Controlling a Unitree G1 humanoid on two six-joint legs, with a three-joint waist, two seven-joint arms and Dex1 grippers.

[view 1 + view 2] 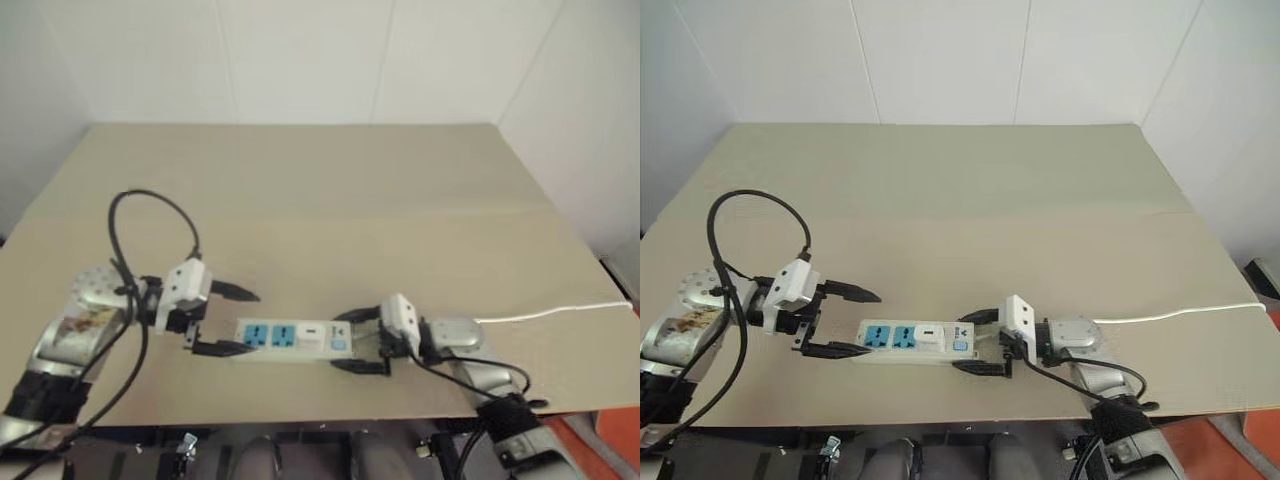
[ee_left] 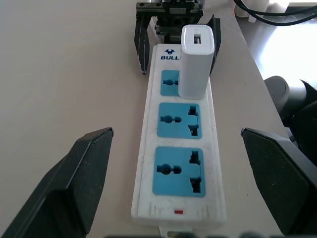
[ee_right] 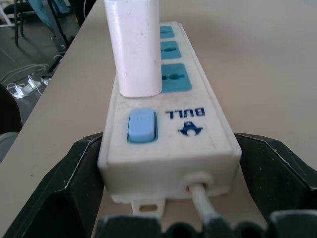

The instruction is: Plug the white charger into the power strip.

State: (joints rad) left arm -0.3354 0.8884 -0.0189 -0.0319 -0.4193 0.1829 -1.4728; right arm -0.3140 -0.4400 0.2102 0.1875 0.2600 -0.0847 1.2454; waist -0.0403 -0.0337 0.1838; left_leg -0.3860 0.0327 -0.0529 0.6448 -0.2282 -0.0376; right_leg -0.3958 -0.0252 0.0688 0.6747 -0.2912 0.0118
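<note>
Standing in glossy power strip [image 2: 179, 148], boxy white charger [image 2: 197, 62]; both hands released.

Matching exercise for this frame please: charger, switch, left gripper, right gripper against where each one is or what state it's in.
1 charger
2 switch
3 left gripper
4 right gripper

a open, at the strip's cord end
b blue, beside the charger
c standing upright in a socket
d open, at the strip's free end

Pairs: 1-c, 2-b, 3-d, 4-a
</note>
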